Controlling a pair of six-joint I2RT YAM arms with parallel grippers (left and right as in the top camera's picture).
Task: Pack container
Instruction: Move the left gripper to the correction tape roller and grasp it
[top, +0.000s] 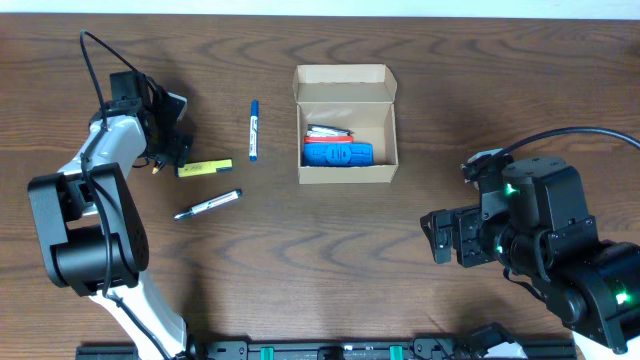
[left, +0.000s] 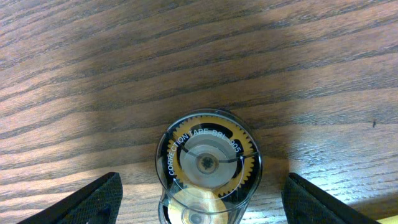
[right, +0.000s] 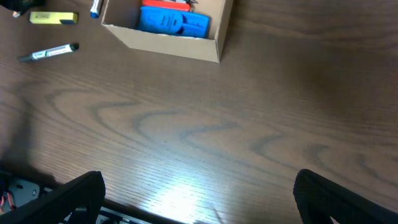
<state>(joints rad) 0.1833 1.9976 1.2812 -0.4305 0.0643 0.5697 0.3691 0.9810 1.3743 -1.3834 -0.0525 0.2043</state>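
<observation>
The container sits lid-open at the far middle of the bench, well apart from the 2 arms. The left fingers are spread, with a correction tape between them untouched. The right fingers are spread over bare wood.

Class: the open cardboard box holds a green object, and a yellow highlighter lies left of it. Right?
No. The object in the cardboard box is blue, not green, as the overhead view shows; the yellow highlighter does lie left of it.

Pens left of container, correction tape between left jaws
</observation>
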